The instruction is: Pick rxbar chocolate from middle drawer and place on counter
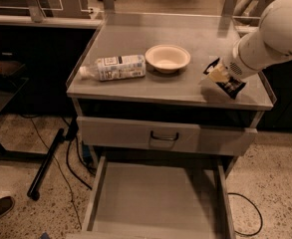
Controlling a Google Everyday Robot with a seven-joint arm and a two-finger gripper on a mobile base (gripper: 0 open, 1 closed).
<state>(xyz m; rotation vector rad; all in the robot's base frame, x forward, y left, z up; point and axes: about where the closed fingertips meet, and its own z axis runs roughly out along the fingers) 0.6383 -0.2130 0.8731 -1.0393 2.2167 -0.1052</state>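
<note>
My gripper (218, 76) is over the right front part of the counter (135, 36), at the end of the white arm that comes in from the right. It is shut on the rxbar chocolate (231, 86), a small black wrapper with white lettering, held tilted just above the counter surface. The middle drawer (155, 198) is pulled out below, and its grey floor is bare.
A clear white-labelled plastic bottle (116, 67) lies on its side at the counter's left front. A cream bowl (167, 58) stands at the counter's middle. The grey drawer with a dark wire handle (164, 136) is shut. Black cables and a pole (48, 161) lie on the floor to the left.
</note>
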